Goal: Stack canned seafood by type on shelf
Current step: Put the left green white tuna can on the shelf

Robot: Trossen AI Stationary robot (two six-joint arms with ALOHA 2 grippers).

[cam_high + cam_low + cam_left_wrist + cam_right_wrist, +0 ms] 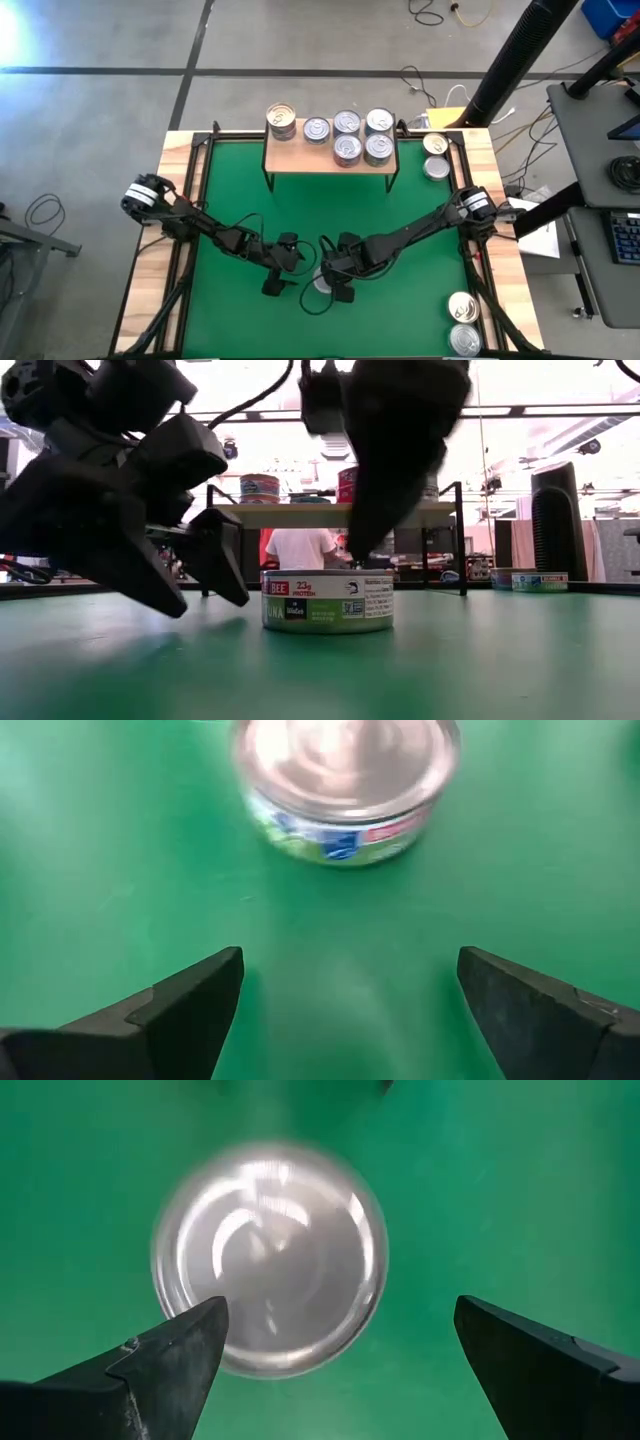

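A tin with a green label stands alone on the green mat, well in front of the shelf, which carries more than 6 tins. The right gripper hangs just above it, fingers spread and empty. The left gripper waits just beside the tin, spread too.

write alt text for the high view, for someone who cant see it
Two dark arms meet over one tin on a green table, left gripper and right gripper both open. More than six tins sit on a wooden shelf beyond.
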